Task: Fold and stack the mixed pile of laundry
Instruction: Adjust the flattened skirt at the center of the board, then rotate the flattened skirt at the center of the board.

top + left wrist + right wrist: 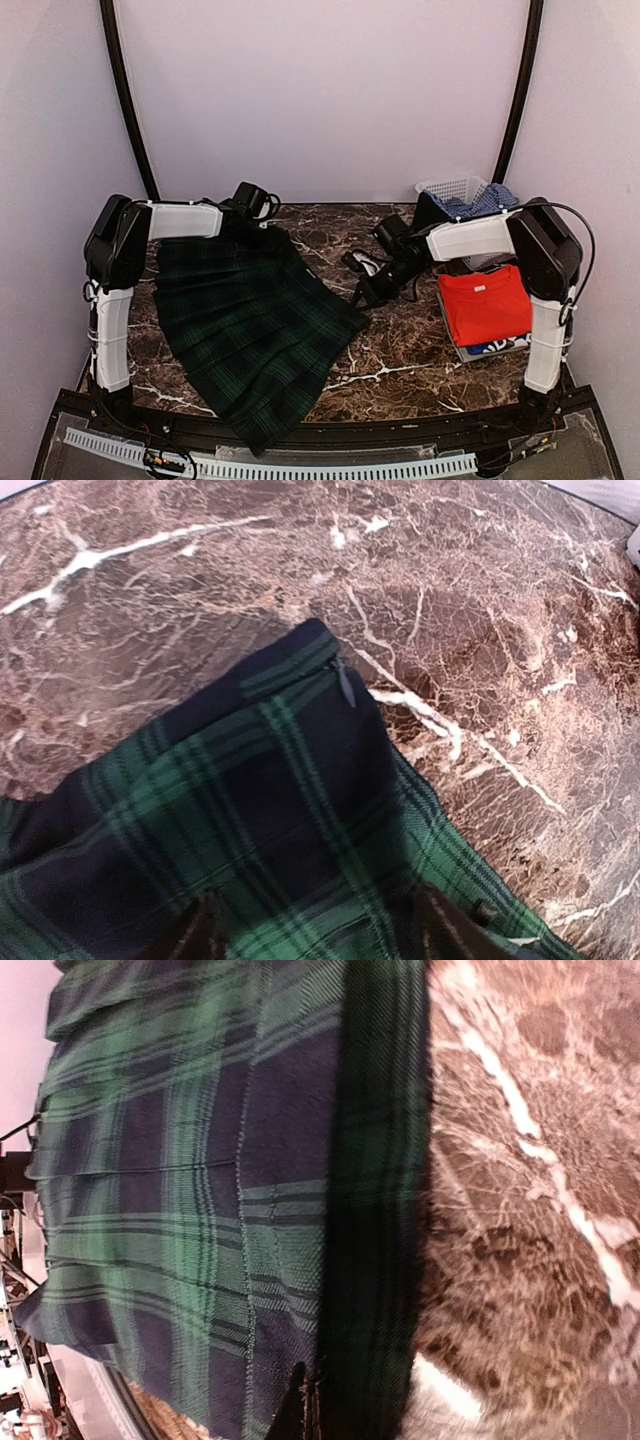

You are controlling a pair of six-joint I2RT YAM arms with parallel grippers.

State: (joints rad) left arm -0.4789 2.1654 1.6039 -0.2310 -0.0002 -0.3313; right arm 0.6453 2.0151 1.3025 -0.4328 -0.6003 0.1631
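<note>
On the brown, white-veined marble bench (400, 360), walled round by pale panels and two black curved poles (125, 100), you see the dark green tartan pleated skirt (250, 320) spread flat across the left half. Its near corner laps over the black rail at the front edge.

At the right side of the bench, the bright red-orange T-shirt (485, 305) lies folded on top of the royal blue white-printed T-shirt (500, 347), both on the flat grey tray (455, 350). Behind them, the light blue patterned shirt (485, 203) spills from the white slotted basket (455, 188) against the back wall.

Your left arm reaches along the far side, elbow raised, with the left tool (258, 225) over the skirt's far corner. The left wrist view shows its fingers (200, 930) spread wide, with plaid cloth lying flat between and below them and the zip end of the waistband (345, 680) just ahead.

Your right arm crosses inward from the right, with the right tool (362, 295) angled down at the skirt's right edge. The right wrist view shows that tool (305, 1410) closed tight, tips together at the dark border of the skirt. You cannot tell whether any cloth is pinched there.
</note>
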